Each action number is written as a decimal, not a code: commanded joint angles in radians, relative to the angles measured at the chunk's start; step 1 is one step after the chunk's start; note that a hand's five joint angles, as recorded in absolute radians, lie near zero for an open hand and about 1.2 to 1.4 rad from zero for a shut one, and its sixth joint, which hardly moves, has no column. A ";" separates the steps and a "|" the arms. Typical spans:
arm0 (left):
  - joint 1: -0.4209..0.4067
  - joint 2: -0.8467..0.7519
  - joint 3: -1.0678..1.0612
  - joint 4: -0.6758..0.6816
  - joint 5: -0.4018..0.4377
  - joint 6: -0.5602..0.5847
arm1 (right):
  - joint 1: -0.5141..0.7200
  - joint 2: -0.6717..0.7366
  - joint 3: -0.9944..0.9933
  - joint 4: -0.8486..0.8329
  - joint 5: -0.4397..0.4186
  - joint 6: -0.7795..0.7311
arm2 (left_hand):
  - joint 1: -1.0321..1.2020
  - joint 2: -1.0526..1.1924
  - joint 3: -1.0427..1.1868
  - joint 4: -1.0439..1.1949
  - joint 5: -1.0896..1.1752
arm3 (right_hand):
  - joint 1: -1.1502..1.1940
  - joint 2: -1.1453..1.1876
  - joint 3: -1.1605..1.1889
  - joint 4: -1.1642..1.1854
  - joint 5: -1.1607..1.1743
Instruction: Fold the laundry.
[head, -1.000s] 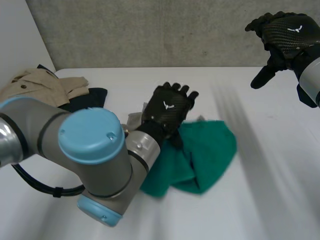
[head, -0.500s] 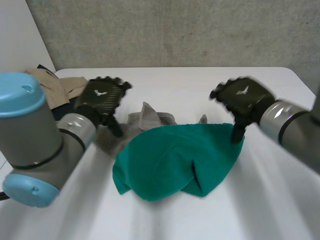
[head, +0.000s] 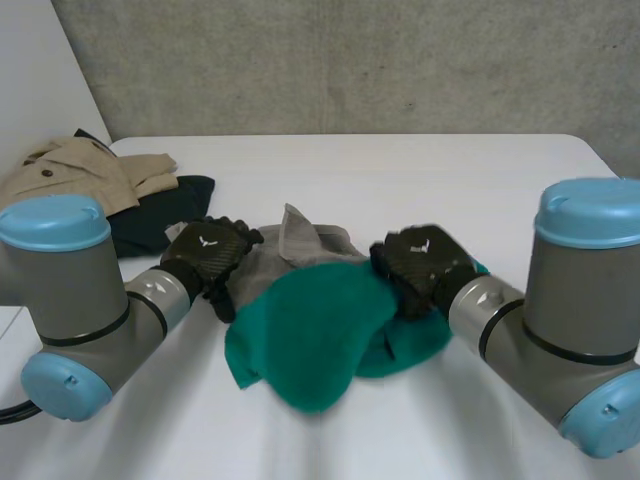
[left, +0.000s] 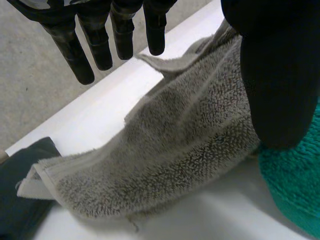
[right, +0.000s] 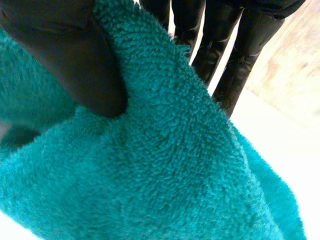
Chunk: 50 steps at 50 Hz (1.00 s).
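White table (head: 420, 170) carries the green towel (head: 305, 340) in its middle, bunched partly over a grey towel (head: 290, 245) — the right hand (head: 422, 265) pinches a green fold, the left hand (head: 208, 250) hangs spread above the grey. A pull may drag the grey one along, since nothing presses it.

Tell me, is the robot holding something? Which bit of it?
The right robot hand pinches a raised fold of the green towel, on the side nearest that arm. The left robot hand is open over the grey towel, holding nothing.
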 joint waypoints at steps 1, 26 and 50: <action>-0.003 0.050 -0.001 0.004 -0.004 -0.005 | -0.007 -0.151 -0.017 -0.021 -0.006 -0.004 | 0.055 0.055 0.058 0.054 0.052 | 0.468 0.227 0.235 0.220 0.279; -0.132 0.039 0.022 0.076 0.005 -0.130 | -0.047 -0.313 -0.169 0.043 -0.011 -0.001 | -0.039 -0.039 -0.036 -0.040 -0.042 | 0.468 0.227 0.235 0.220 0.279; -0.233 -0.252 0.278 0.053 0.152 -0.437 | -0.053 -0.314 -0.146 0.049 -0.009 0.001 | 1.148 1.148 1.151 1.147 1.146 | 0.183 -0.058 -0.050 -0.065 -0.006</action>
